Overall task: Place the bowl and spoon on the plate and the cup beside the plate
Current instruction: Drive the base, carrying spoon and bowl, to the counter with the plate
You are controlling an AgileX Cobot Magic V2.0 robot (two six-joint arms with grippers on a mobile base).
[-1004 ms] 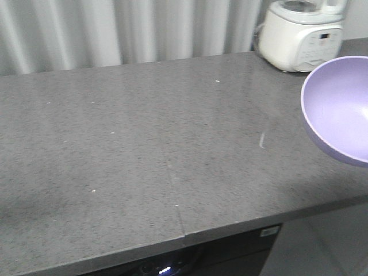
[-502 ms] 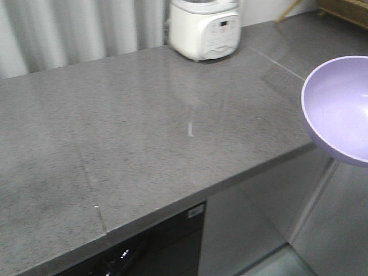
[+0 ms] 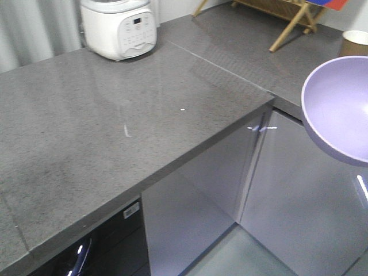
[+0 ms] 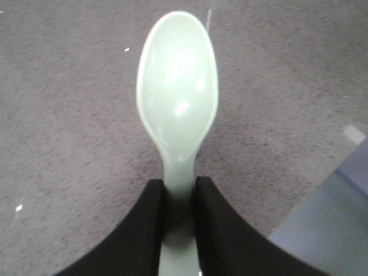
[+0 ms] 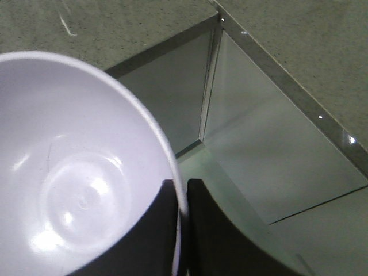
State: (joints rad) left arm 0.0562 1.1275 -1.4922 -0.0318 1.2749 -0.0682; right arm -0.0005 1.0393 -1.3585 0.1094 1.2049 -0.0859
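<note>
In the left wrist view my left gripper [image 4: 179,187] is shut on the handle of the mint-green spoon [image 4: 177,98], whose scoop points away over the grey counter. My right gripper [image 5: 181,190] is shut on the rim of the lilac bowl [image 5: 80,172], one finger inside and one outside. In the front view the bowl [image 3: 339,109] hangs tilted in the air at the right edge, over the cabinet fronts. The brown paper cup [image 3: 355,43] stands on the far counter at the top right, partly cut off. The plate is out of view.
A white rice cooker [image 3: 119,26] stands at the back of the grey counter [image 3: 115,132]. A wooden rack [image 3: 282,17] sits on the adjoining counter run. Grey cabinet doors [image 3: 287,190] meet at an inner corner below, with floor beneath.
The front view has swung right: the rice cooker slid left in frame, and the counter corner, cabinet doors, wooden rack and cup came into view. The bowl keeps its place in frame.
</note>
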